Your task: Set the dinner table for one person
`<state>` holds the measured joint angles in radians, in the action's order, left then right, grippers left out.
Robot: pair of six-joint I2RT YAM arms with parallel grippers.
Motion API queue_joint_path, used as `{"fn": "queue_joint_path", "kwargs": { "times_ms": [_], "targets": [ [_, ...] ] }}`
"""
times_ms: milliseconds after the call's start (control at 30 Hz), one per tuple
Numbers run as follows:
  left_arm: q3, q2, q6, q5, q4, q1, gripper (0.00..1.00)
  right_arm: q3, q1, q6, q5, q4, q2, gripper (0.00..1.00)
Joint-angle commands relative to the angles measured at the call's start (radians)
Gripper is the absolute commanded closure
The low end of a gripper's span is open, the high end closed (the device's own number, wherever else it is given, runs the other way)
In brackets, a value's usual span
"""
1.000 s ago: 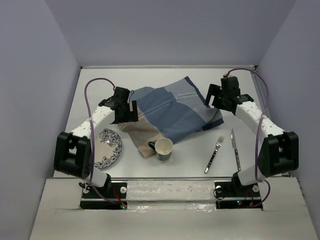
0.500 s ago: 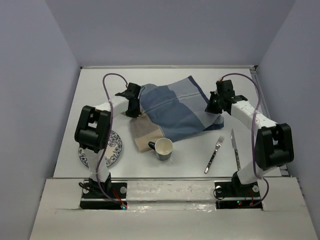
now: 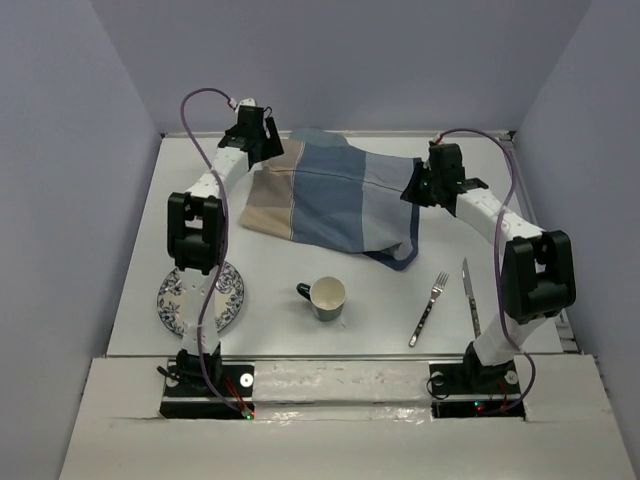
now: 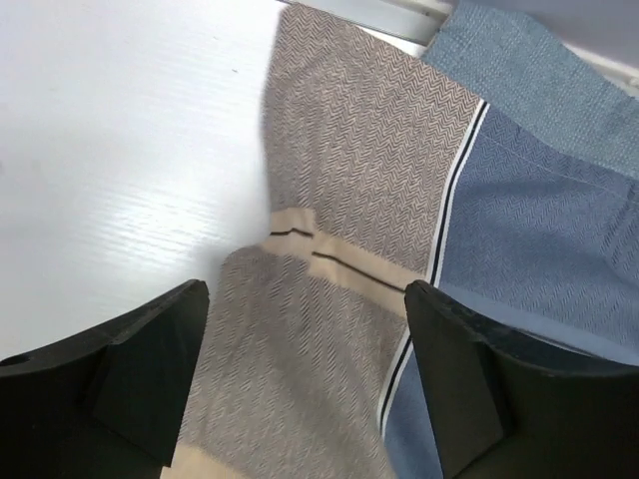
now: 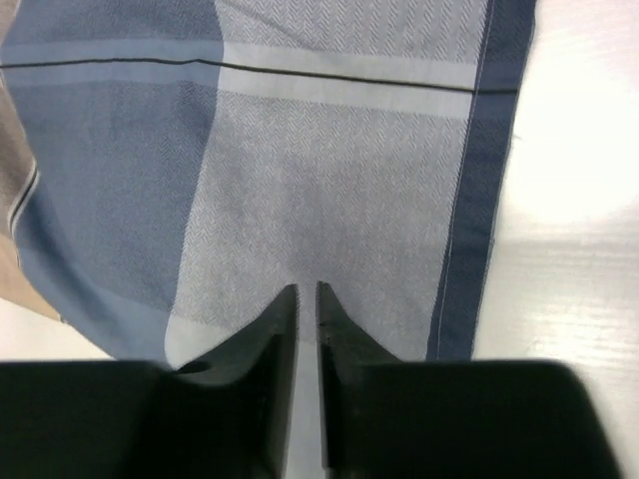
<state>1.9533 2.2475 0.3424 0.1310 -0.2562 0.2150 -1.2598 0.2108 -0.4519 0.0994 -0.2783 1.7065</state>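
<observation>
The blue-and-tan cloth mat (image 3: 330, 200) lies spread toward the back of the white dinner table (image 3: 380, 300). Its right edge folds under near my right gripper. My left gripper (image 3: 256, 132) hovers over the mat's tan far-left corner (image 4: 359, 150), open wide (image 4: 305, 299) with nothing between the fingers. My right gripper (image 3: 418, 190) stands over the pale blue-grey right part of the mat (image 5: 329, 180). Its jaws (image 5: 307, 289) are only a narrow slit apart, and the cloth below looks flat, not pinched.
A patterned plate (image 3: 201, 298) sits at the near left. A dark cup (image 3: 326, 297) stands on bare table in front of the mat. A fork (image 3: 427, 308) and a knife (image 3: 470, 298) lie at the near right. Walls enclose the table on three sides.
Both arms have carried the mat away from the cup toward the back wall and spread it out. The left jaws closed, then opened wide; the right jaws closed and have parted slightly.
</observation>
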Motion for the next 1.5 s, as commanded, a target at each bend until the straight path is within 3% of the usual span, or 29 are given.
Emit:
{"fn": "queue_joint_path", "kwargs": {
  "times_ms": [0, 33, 100, 133, 233, 333, 633, 767, 933, 1000, 1167, 1200, 1300, 1333, 1467],
  "targets": [
    [-0.221, -0.328, 0.027, 0.021, 0.032, 0.003, 0.09, 0.039, -0.004, 0.009, 0.028, 0.028, -0.120, 0.64],
    [-0.384, -0.398, 0.042, 0.030, 0.055, 0.003, 0.11, 0.048, -0.004, 0.007, 0.046, 0.021, -0.139, 0.59],
    [-0.550, -0.589, 0.085, 0.033, 0.113, 0.001, 0.11, 0.069, 0.005, 0.012, 0.081, 0.018, -0.171, 0.56],
    [-0.703, -0.686, 0.149, 0.016, 0.129, -0.002, 0.15, 0.092, 0.006, 0.010, 0.086, 0.013, -0.203, 0.56],
    [-0.969, -0.791, 0.269, -0.040, 0.192, -0.040, 0.21, 0.131, 0.015, 0.009, 0.123, 0.002, -0.245, 0.56],
    [-1.139, -0.870, 0.430, -0.099, 0.293, -0.132, 0.22, 0.180, 0.015, 0.010, 0.132, -0.021, -0.309, 0.58],
    [-1.173, -0.748, 0.566, -0.157, 0.455, -0.169, 0.20, 0.253, 0.024, 0.001, 0.155, -0.055, -0.373, 0.59],
    [-1.142, -0.668, 0.592, -0.175, 0.497, -0.166, 0.25, 0.270, 0.024, -0.007, 0.154, -0.055, -0.378, 0.59],
    [-1.125, -0.612, 0.595, -0.174, 0.502, -0.141, 0.39, 0.292, 0.024, -0.033, 0.122, -0.064, -0.381, 0.59],
    [-1.139, -0.605, 0.601, -0.154, 0.500, -0.135, 0.40, 0.301, 0.024, -0.060, 0.071, -0.093, -0.383, 0.57],
    [-1.133, -0.568, 0.610, -0.142, 0.514, -0.134, 0.44, 0.318, 0.024, -0.122, 0.014, -0.127, -0.392, 0.39],
    [-1.130, -0.560, 0.616, -0.142, 0.523, -0.132, 0.50, 0.333, 0.015, -0.143, 0.008, -0.130, -0.393, 0.34],
    [-1.127, -0.546, 0.621, -0.142, 0.540, -0.126, 0.61, 0.368, -0.014, -0.182, 0.006, -0.131, -0.403, 0.34],
    [-1.127, -0.543, 0.615, -0.137, 0.552, -0.126, 0.72, 0.394, -0.024, -0.204, 0.006, -0.136, -0.407, 0.34],
    [-1.079, -0.552, 0.548, -0.080, 0.551, -0.129, 0.89, 0.447, -0.062, -0.229, 0.000, -0.121, -0.398, 0.36]
  ]
}}
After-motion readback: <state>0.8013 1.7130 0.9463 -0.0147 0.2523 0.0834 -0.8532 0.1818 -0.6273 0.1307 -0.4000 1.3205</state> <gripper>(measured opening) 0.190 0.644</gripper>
